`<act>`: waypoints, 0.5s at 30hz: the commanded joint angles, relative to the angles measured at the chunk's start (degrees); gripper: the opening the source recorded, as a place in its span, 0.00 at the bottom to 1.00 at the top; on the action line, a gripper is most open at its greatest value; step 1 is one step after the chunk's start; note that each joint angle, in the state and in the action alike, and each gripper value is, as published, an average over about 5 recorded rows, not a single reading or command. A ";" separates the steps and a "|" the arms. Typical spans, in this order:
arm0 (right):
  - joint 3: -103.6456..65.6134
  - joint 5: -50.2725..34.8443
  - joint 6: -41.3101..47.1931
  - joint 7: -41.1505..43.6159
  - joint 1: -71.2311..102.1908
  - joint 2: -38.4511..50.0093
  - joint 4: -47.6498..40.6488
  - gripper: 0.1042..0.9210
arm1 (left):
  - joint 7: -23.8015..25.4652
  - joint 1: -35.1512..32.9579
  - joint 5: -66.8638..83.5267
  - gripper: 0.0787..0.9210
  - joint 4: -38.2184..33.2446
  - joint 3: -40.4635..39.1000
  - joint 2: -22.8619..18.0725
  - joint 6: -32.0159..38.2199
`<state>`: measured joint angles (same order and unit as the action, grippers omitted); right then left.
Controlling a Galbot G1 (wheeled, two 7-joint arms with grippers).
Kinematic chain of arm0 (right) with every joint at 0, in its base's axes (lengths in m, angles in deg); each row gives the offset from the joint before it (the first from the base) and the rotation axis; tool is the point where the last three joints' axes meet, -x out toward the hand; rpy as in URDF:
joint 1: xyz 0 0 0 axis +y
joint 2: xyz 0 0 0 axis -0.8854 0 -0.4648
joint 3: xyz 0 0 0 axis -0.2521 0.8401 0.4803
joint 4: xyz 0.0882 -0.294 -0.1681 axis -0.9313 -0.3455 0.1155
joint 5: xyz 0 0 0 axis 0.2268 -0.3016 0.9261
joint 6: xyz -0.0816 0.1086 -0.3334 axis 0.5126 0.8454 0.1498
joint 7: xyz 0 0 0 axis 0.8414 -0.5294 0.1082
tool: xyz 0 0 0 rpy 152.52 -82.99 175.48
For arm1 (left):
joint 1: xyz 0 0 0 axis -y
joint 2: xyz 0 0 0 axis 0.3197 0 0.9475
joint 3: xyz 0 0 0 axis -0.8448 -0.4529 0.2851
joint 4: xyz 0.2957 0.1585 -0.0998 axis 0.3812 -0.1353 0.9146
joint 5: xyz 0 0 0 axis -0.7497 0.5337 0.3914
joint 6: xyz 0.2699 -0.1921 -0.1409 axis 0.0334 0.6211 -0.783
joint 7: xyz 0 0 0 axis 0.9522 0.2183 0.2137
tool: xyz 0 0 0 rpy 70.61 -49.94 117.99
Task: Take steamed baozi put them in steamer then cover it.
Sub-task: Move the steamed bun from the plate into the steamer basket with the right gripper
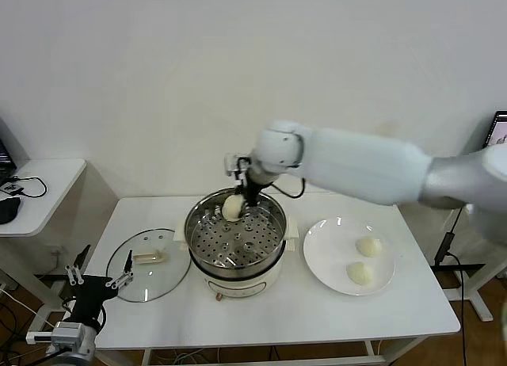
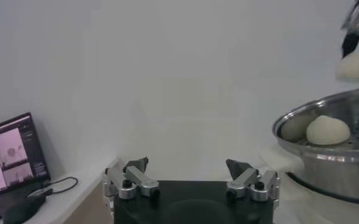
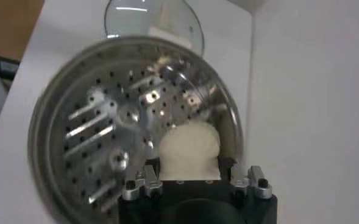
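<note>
A cream-white baozi (image 1: 232, 207) is pinched between the fingers of the right gripper (image 3: 194, 177), held just above the perforated tray at the far rim of the steamer (image 1: 276, 223). Beyond the fingers, the glass cover (image 1: 150, 264) lies flat on the white surface (image 1: 261, 314). Two more baozi rest on a plate (image 1: 325, 255). The left gripper (image 2: 191, 178) hangs off the surface's edge, fingers spread wide.
</note>
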<state>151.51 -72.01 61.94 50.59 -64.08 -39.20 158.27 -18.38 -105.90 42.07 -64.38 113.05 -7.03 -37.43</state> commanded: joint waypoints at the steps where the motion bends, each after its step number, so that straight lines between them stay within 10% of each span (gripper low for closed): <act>1: 0.09 -1.10 4.47 -2.40 7.40 -11.56 -7.79 0.61 | 0.01 0.23 0.00 0.88 -0.04 0.05 -0.13 -0.09; 15: -0.56 1.03 4.39 -2.51 9.78 -13.72 -12.12 0.61 | 0.06 0.68 0.12 0.88 0.52 -0.11 0.05 -0.05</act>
<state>151.01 -71.48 65.30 48.73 -56.76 -49.62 149.79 -18.34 -105.24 42.16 -63.92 112.95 -7.00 -37.45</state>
